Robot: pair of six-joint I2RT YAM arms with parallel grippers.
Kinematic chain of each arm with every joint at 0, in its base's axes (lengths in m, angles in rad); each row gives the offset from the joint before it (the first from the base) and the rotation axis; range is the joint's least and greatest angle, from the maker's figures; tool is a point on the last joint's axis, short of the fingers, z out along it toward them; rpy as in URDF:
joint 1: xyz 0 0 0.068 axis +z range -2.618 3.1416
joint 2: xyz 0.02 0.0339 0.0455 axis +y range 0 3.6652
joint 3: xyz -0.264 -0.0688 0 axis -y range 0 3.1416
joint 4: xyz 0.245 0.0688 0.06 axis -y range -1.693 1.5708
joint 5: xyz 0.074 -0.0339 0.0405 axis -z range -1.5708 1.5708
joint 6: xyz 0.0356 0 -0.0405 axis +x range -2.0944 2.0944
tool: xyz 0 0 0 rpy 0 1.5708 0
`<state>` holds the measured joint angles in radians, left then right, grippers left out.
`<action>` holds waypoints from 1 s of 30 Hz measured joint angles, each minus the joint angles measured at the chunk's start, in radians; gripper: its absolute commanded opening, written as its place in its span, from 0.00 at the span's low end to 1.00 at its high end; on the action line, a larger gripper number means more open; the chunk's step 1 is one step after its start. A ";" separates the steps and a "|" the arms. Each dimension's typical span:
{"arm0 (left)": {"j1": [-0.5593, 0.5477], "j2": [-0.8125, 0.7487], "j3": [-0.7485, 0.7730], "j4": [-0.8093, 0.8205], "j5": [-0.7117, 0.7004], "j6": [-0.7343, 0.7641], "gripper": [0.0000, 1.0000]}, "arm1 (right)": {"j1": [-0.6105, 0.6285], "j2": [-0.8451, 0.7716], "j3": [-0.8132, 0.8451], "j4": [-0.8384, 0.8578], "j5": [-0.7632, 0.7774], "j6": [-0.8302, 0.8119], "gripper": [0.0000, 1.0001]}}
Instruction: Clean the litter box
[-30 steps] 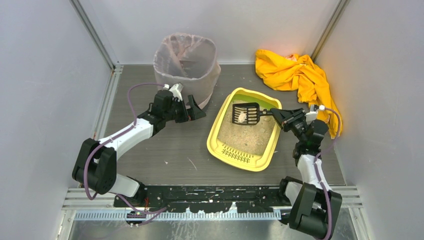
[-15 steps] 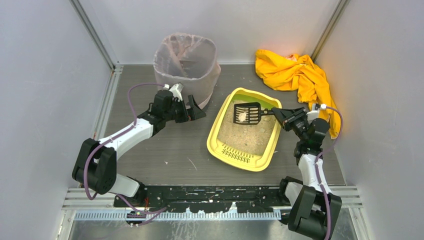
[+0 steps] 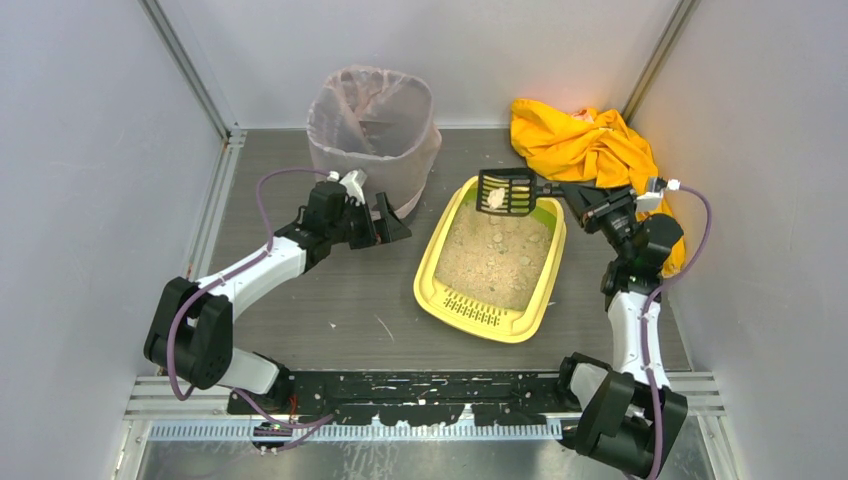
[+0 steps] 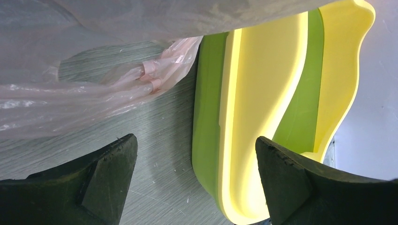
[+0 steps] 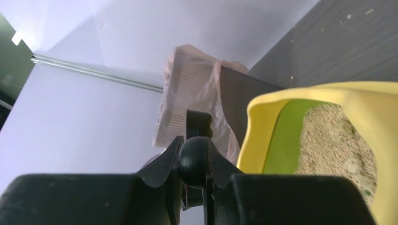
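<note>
The yellow litter box [image 3: 432,270] with a green inner rim and beige litter lies in the middle of the table. My right gripper [image 3: 565,190] is shut on the handle of a black slotted scoop [image 3: 505,192]. The scoop is lifted above the box's far end and carries a pale clump [image 3: 494,198]. In the right wrist view my fingers clamp the scoop's round handle end [image 5: 194,161], with the litter box [image 5: 267,117] to the right. My left gripper [image 3: 392,222] is open and empty between the bin and the box. The left wrist view shows the box's outer wall [image 4: 253,93] ahead.
A tall bin lined with a translucent pinkish bag [image 3: 372,125] stands at the far left of the box; its bag [image 4: 94,84] fills the left wrist view's top. A crumpled orange cloth [image 3: 590,150] lies at the far right. Grey walls enclose the table.
My right gripper has lifted the scoop with the clump from over the litter up and toward the box's far end. The left arm has not moved.
</note>
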<state>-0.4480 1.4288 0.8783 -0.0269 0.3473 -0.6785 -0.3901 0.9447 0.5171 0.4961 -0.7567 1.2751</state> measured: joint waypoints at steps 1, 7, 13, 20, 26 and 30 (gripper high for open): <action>0.000 0.000 0.000 -0.003 0.003 -0.002 0.95 | 0.001 0.010 0.024 0.000 0.001 0.007 0.01; 0.000 0.000 0.000 -0.009 0.021 -0.018 0.97 | 0.084 0.091 0.209 -0.050 0.048 0.004 0.01; 0.001 -0.018 -0.004 -0.025 0.021 -0.020 0.99 | 0.210 0.243 0.446 -0.094 0.103 -0.045 0.01; 0.002 -0.089 -0.010 -0.039 0.020 -0.019 0.99 | 0.287 0.487 0.713 -0.110 0.167 -0.069 0.01; 0.002 -0.122 -0.010 -0.046 0.020 -0.017 0.99 | 0.422 0.699 1.002 -0.219 0.227 -0.146 0.01; 0.003 -0.123 -0.013 -0.050 0.020 -0.016 0.99 | 0.516 0.825 1.205 -0.312 0.249 -0.216 0.01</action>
<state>-0.4446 1.3056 0.8658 -0.0772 0.3672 -0.6949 0.1257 1.7699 1.7218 0.1837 -0.5076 1.0592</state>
